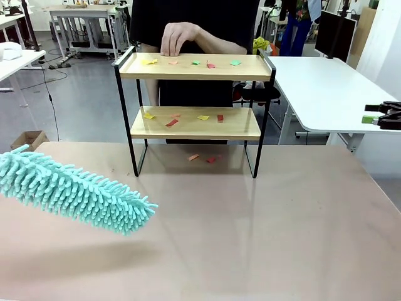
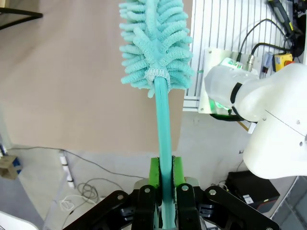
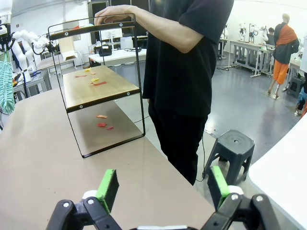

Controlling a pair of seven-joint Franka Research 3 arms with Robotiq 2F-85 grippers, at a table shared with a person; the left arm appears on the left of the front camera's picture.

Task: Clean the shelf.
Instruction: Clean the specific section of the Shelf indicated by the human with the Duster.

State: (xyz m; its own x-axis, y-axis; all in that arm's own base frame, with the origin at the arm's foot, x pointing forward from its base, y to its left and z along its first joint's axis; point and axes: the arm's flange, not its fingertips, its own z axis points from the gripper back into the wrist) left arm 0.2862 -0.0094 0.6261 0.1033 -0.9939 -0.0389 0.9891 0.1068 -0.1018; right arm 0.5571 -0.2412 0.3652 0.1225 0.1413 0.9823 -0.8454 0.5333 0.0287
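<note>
The shelf (image 1: 195,123) stands at the table's far side, a black frame with two light wooden boards. Small coloured paper scraps (image 1: 188,117) lie on both boards and on the table beneath. A person's hand (image 1: 178,37) rests on the top board. My left gripper (image 2: 163,178) is shut on the handle of a teal fluffy duster (image 2: 156,43). The duster head (image 1: 75,191) hovers over the table's left front, well short of the shelf. My right gripper (image 3: 163,188) is open and empty, off to the right (image 1: 371,113), facing the shelf (image 3: 98,86) from its side.
The person in black stands close behind the shelf (image 3: 184,72). A white desk (image 1: 326,88) lies right of the shelf. A grey stool (image 3: 232,146) stands on the floor beyond the table edge. The brown tabletop (image 1: 250,238) in front is bare.
</note>
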